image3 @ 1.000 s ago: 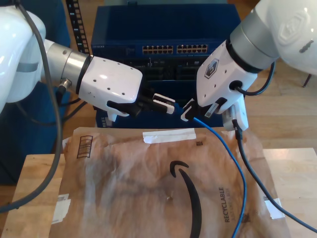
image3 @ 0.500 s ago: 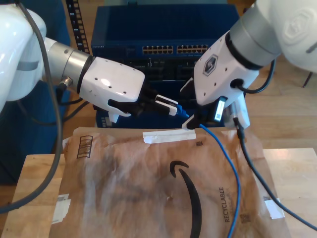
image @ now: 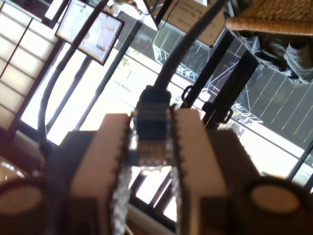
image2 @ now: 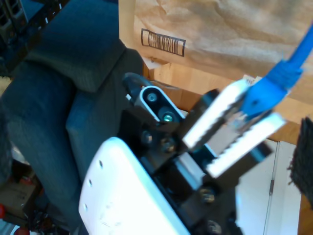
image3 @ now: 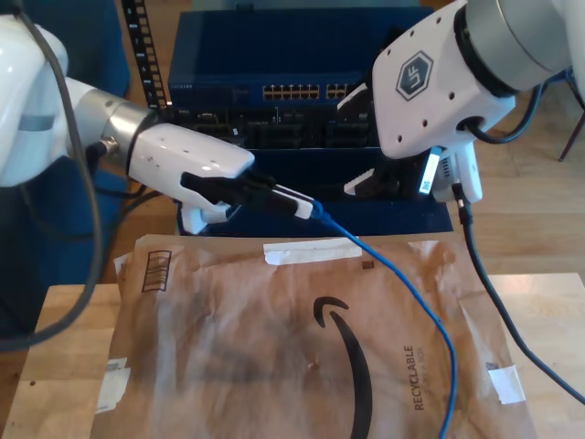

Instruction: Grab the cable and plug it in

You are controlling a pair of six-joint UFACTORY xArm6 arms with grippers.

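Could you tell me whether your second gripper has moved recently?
Yes: in the exterior view my second gripper has risen from the envelope toward the switch.

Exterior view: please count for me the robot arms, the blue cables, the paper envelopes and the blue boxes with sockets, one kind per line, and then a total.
Robot arms: 2
Blue cable: 1
Paper envelope: 1
Blue box with sockets: 1
Total: 5

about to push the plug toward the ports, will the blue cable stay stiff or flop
Likely floppy: the cable sags in a loose curve from my second gripper across the paper envelope, so it should trail, not push. It looks thin, so probably light. The plug seems rigid where the pads pinch it.
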